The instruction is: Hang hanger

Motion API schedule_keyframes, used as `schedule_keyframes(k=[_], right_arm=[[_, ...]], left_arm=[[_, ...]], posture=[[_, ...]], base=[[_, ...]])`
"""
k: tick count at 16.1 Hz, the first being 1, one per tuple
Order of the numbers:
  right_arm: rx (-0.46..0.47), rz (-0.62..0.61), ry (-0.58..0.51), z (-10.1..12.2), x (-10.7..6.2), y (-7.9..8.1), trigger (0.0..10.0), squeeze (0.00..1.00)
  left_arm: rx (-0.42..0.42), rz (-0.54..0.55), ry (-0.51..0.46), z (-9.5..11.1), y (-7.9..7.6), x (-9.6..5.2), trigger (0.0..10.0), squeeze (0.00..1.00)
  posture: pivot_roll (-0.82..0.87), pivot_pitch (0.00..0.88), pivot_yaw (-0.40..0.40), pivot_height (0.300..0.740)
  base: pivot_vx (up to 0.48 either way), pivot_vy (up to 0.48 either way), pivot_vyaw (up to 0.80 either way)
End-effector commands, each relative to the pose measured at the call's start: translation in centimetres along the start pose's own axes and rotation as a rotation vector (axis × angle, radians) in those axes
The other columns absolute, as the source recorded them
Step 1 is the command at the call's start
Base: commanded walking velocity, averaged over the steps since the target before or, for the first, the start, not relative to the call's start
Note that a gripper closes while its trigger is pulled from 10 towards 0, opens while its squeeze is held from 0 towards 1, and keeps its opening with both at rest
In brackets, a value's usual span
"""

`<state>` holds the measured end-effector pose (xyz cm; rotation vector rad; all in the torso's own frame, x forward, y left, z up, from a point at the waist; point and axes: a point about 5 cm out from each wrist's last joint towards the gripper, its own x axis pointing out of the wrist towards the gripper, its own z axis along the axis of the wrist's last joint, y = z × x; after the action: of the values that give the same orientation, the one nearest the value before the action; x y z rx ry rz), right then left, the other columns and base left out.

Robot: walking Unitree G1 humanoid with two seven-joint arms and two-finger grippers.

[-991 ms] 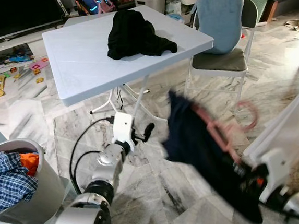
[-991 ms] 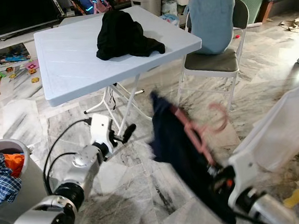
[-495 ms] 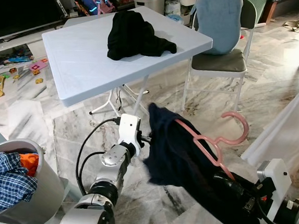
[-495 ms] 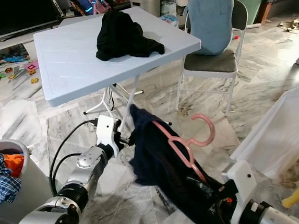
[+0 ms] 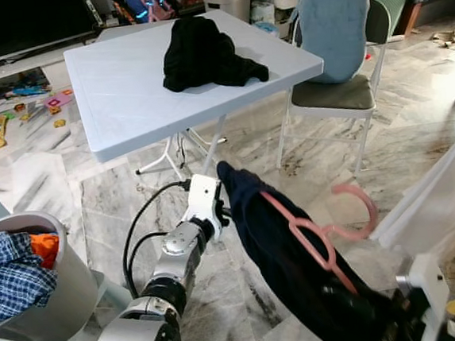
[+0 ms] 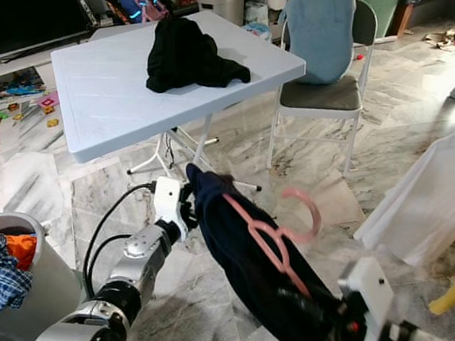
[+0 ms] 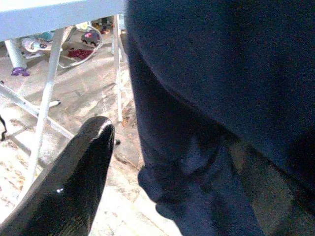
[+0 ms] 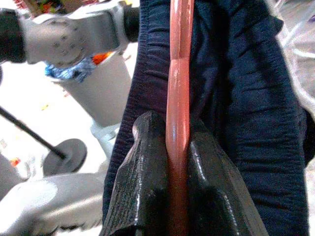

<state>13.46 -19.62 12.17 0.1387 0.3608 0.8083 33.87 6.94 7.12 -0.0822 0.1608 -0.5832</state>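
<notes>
Pink hanger (image 8: 178, 98), seemingly smooth plastic, in right end effector (image 8: 177, 187).

Right end effector (image 8: 178, 196) clamped, left (image 5: 225, 212) open.

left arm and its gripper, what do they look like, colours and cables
The left arm is rounded silver metal with black joint rings. A white boxy block sits at the wrist, and thin black cables loop beside it. The left gripper has glossy black fingers with rounded tips.
</notes>
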Motion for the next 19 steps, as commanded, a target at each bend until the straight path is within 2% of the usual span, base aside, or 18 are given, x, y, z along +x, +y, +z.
schedule_keyframes(k=[1, 4, 6, 7, 8, 13, 16, 19], right_arm=[[-0.005, 0.089, -0.006, 0.5, -0.2, 1.0, 10.0, 0.0], [-0.002, 0.08, 0.018, 0.2, -0.9, 0.9, 10.0, 0.0], [-0.02, 0.039, 0.028, 0.0, -1.0, 0.3, 10.0, 0.0], [-0.03, 0.012, 0.02, 0.1, -0.7, -0.1, 10.0, 0.0], [-0.058, -0.034, -0.001, 0.3, -0.3, -0.7, 10.0, 0.0], [-0.179, -0.261, -0.115, 1.6, 2.1, -3.2, 10.0, 0.0], [-0.195, -0.258, -0.134, 1.7, 3.0, -3.0, 10.0, 0.0], [-0.211, -0.271, -0.134, 1.5, 3.4, -3.2, 10.0, 0.0]], left_arm=[[0.002, -0.008, -0.053, 1.3, 0.3, 0.3, 0.0, 0.0], [0.0, -0.021, -0.059, 1.4, 0.3, 0.3, 0.0, 0.0], [0.027, 0.024, -0.031, 1.1, 0.5, 0.2, 0.0, 0.0], [0.05, 0.047, -0.001, 0.8, 0.6, 0.2, 2.7, 0.0], [0.055, 0.056, 0.019, 0.5, 0.8, 0.0, 10.0, 0.0], [0.108, 0.064, -0.022, -0.4, 1.4, -1.6, 10.0, 0.0], [0.109, 0.048, -0.044, -0.4, 1.2, -1.8, 10.0, 0.0], [0.105, 0.033, -0.087, 0.5, 0.8, -1.5, 10.0, 0.0]], posture=[[-0.07, 0.0, 0.044, 0.74], [-0.08, 0.0, 0.049, 0.74], [-0.08, 0.0, 0.047, 0.74], [-0.08, 0.0, 0.047, 0.74], [-0.07, 0.0, 0.044, 0.74], [-0.04, 0.0, 0.038, 0.74], [-0.04, 0.0, 0.038, 0.74], [-0.04, 0.0, 0.043, 0.74]], base=[[0.0, 0.0, 0.0], [0.0, 0.0, 0.0], [0.0, 0.0, 0.0], [0.0, 0.0, 0.0], [0.0, 0.0, 0.0], [0.0, 0.0, 0.0], [0.0, 0.0, 0.0], [0.31, 0.0, 0.0]])
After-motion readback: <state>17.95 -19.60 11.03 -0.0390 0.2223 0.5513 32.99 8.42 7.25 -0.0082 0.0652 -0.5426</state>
